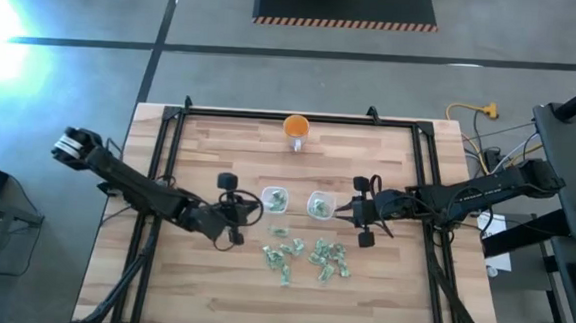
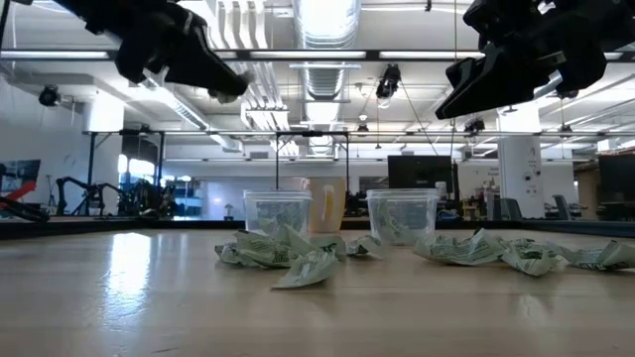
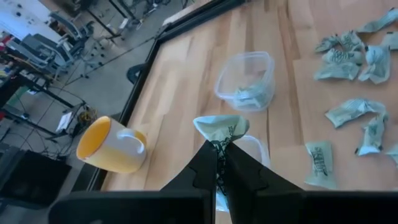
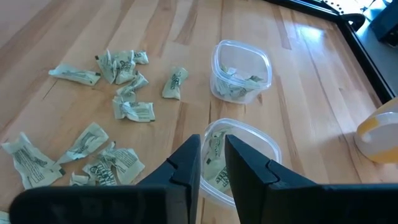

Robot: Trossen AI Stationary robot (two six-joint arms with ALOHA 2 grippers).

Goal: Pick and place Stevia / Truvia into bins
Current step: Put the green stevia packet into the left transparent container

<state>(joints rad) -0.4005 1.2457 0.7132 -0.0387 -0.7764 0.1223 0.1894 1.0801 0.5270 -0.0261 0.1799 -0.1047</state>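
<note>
Room: an open workshop with a grey concrete floor (image 1: 393, 78) was seen around the rig, with bright ceiling lights and ducts shown in the low view.
Table: a pale wooden table (image 1: 210, 287) edged by a black frame (image 1: 301, 116) was used as the work surface.
Orange cup: an orange cup (image 1: 296, 128) was placed at the far edge of the table, well apart from the bins and behind them.
Bins: two clear bins were set side by side at mid-table, the left bin (image 1: 275, 198) and the right bin (image 1: 320, 205); a few sachets were seen inside each.
Sachets: the loose Stevia sachets (image 1: 324, 260) were scattered in crumpled clusters on the table, just on the near side of the bins.
Left gripper: the left gripper (image 3: 219, 163) was held above the table just beside the left bin, on its outer side; its fingers were closed tightly on one crumpled sachet (image 3: 221, 127), which was pinched across its middle and stood up from the fingertips.
Right gripper: the right gripper (image 4: 213, 163) was held directly over the right bin (image 4: 239, 160); its fingers (image 4: 188, 163) were parted by a narrow gap, and nothing was seen between them.
Arms: both arms were reached in from the table's sides toward the bins.
</note>
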